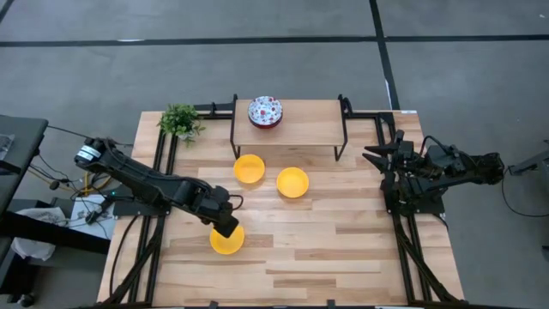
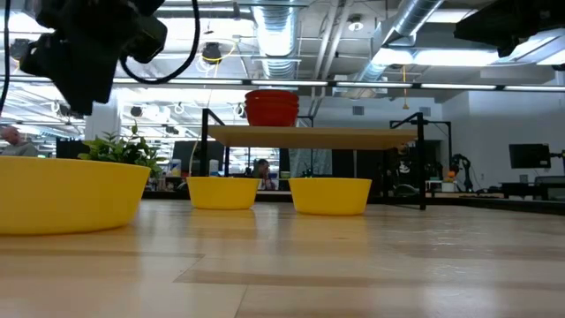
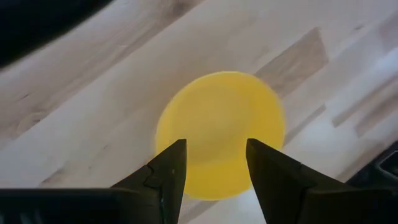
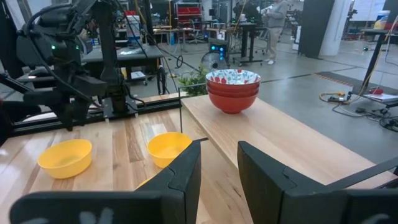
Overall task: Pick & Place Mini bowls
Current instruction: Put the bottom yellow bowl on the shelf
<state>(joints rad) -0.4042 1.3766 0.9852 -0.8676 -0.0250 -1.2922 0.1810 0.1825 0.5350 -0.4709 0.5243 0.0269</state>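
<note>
Three yellow mini bowls stand upright on the wooden table: one near the front (image 1: 227, 240), two near the middle (image 1: 249, 168) (image 1: 292, 182). The floral bowls (image 1: 265, 112) are stacked on a raised shelf (image 1: 309, 124) at the far side; their outsides show red in the low view (image 2: 271, 108). My left gripper (image 1: 225, 225) hangs open above the front yellow bowl (image 3: 221, 127), clear of it as the low view shows (image 2: 79, 62). My right gripper (image 4: 219, 152) waits open at the table's right edge (image 1: 390, 159).
A small green plant (image 1: 180, 122) stands at the far left corner. The shelf's black legs (image 1: 340, 142) stand behind the two middle bowls. Dark frame rails (image 1: 403, 240) run along both table sides. Bare wood lies on the near right part (image 1: 343, 249).
</note>
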